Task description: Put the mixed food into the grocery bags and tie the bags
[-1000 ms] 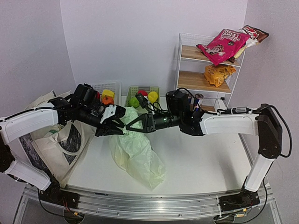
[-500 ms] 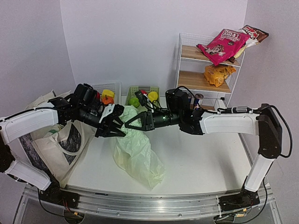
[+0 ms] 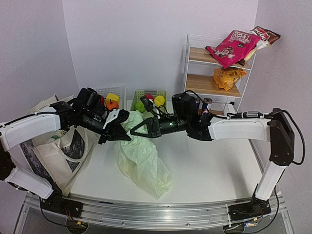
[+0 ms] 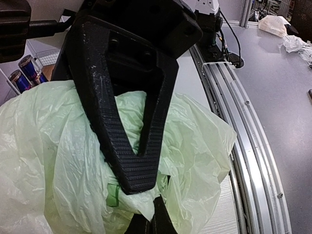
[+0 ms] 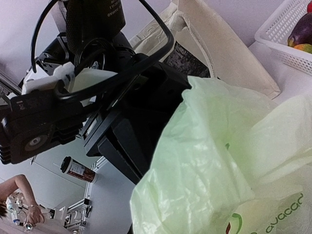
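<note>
Two bags [image 3: 141,163], two baskets [image 3: 152,92], three snack packets [image 3: 231,46].

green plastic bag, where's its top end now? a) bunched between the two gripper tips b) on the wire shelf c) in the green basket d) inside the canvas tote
A: in the top view the left gripper and right gripper meet, shut, on the bunched top of the green plastic bag, the rest draping to the table.
</note>
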Controlling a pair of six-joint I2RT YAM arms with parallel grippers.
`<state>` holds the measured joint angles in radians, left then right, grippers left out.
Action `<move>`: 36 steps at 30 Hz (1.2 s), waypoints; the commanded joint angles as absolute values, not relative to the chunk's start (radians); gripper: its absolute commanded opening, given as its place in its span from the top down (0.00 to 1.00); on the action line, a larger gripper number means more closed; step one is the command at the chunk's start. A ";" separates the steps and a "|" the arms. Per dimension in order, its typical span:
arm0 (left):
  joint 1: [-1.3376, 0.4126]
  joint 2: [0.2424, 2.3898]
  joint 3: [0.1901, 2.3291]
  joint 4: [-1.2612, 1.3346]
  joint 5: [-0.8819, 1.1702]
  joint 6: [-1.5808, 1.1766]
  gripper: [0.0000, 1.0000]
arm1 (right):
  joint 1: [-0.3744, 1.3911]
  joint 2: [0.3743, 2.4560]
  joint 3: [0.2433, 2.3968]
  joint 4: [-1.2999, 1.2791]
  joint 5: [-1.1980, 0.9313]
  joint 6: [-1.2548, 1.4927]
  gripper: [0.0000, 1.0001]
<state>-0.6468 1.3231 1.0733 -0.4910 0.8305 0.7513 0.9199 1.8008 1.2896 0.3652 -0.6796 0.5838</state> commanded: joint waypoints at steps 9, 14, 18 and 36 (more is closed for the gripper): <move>-0.641 1.261 1.024 -0.537 0.736 0.950 1.00 | 0.932 1.692 1.365 -0.078 -0.578 0.332 0.23; -0.641 1.223 0.971 -0.527 0.714 1.043 1.00 | 0.930 1.580 1.359 -0.161 -0.523 0.197 0.19; -0.641 1.205 0.948 -0.534 0.694 1.117 1.00 | 0.931 1.527 1.320 -0.180 -0.410 -0.084 0.20; -0.641 1.188 0.932 -0.552 0.640 1.261 1.00 | 0.930 1.868 1.525 0.066 -0.322 -0.810 0.45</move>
<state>-0.6468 1.1850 0.9138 -0.5411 0.6536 1.2346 0.9264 1.8766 1.4651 -0.0543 -0.2658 -0.7259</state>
